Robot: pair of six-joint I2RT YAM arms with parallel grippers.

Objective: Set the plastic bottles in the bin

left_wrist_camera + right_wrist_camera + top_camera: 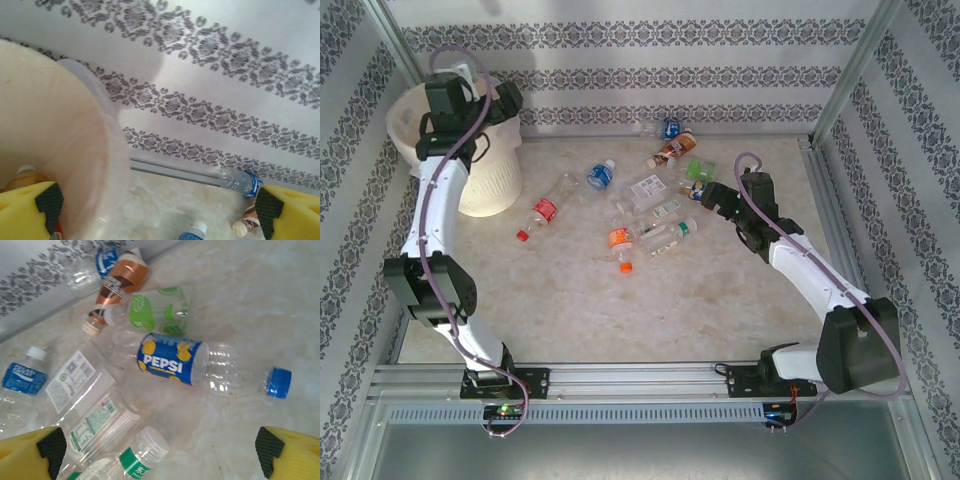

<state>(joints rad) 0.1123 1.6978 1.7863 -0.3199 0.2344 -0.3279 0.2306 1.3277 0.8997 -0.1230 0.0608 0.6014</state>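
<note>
The cream-white bin [490, 185] stands at the table's far left. My left gripper [507, 100] hangs open over its right rim, nothing between its fingers; in the left wrist view the gripper [160, 205] straddles the bin's rim [102, 150], and an orange-labelled bottle [27, 174] lies inside. Several plastic bottles lie scattered mid-table, among them a red-labelled one [542, 212], a blue one [600, 175] and an orange one [620, 238]. My right gripper [705, 192] is open above the cluster. In the right wrist view it [157, 447] hovers near a Pepsi bottle [175, 360] and a green-banded bottle [140, 455].
A patterned back wall [670, 80] and metal frame posts [840, 90] enclose the table. More bottles, one brown [672, 150] and one blue [670, 127], lie by the back wall. Bare marble [620, 320] stretches between the cluster and the near rail.
</note>
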